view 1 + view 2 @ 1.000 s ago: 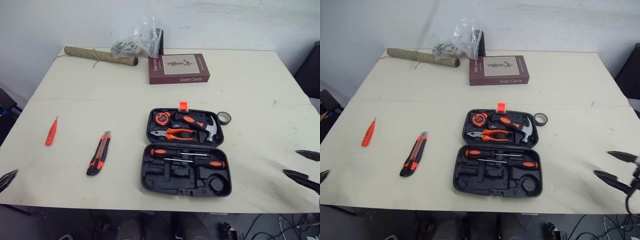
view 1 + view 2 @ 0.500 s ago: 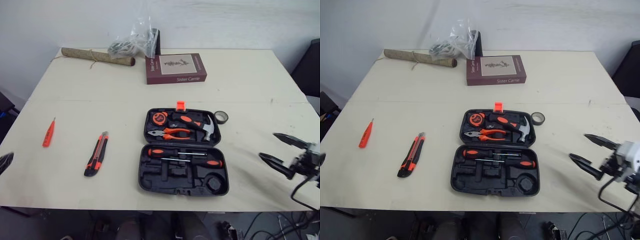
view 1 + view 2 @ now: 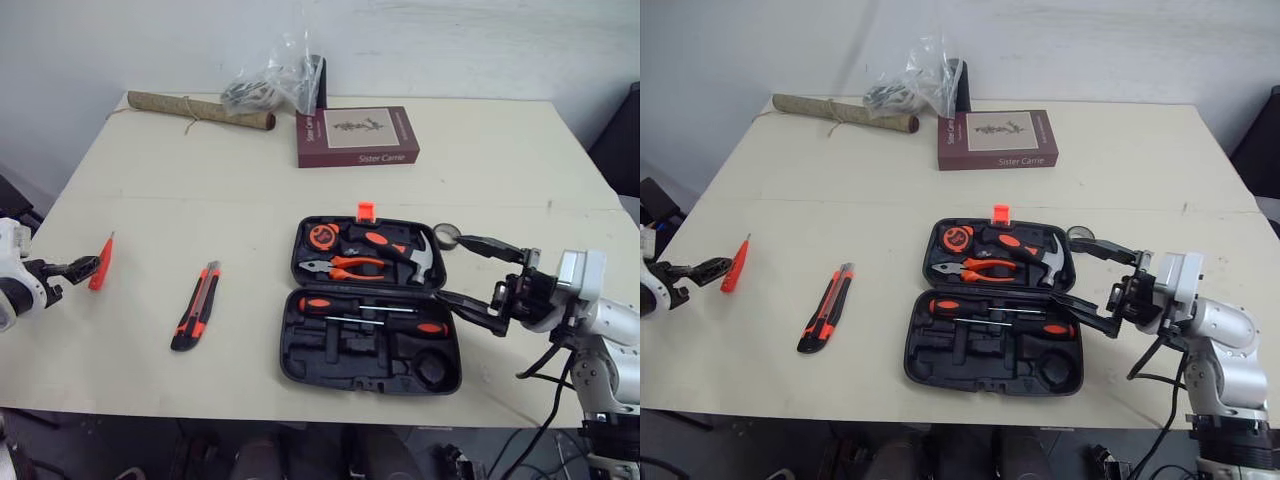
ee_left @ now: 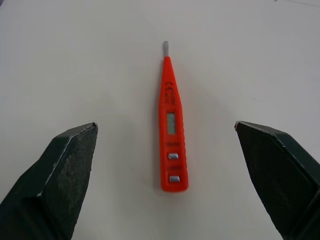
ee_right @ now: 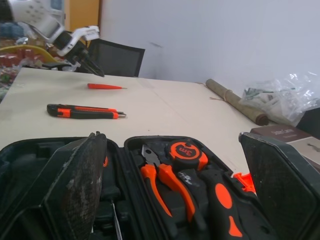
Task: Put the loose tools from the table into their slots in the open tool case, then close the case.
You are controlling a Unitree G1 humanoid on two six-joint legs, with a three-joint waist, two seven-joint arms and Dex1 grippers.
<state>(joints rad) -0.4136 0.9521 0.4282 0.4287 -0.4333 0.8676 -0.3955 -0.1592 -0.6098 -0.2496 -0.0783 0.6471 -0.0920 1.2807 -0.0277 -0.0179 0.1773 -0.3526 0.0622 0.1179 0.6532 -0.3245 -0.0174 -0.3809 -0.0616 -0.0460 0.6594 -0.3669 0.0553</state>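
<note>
The black tool case (image 3: 300,360) lies open mid-table, holding a tape measure (image 3: 324,236), pliers (image 3: 345,267), a hammer (image 3: 400,250) and screwdrivers (image 3: 370,305). An orange tester pen (image 3: 101,262) lies far to the left, and an orange-black utility knife (image 3: 196,318) lies between it and the case. My left gripper (image 3: 85,266) is open just short of the tester pen (image 4: 171,130), which lies on the table ahead between the fingers. My right gripper (image 3: 448,266) is open over the case's right edge, one finger near the small tape roll (image 3: 447,236).
At the back of the table lie a maroon book (image 3: 357,137), a clear plastic bag (image 3: 270,85) and a rolled brown bundle (image 3: 200,110). Bare tabletop runs between the knife and the case. A dark chair (image 5: 117,60) stands beyond the table's left side.
My right gripper has swung in from the table's right edge to the case's right side. My left gripper has come up from the lower left to the tester pen.
</note>
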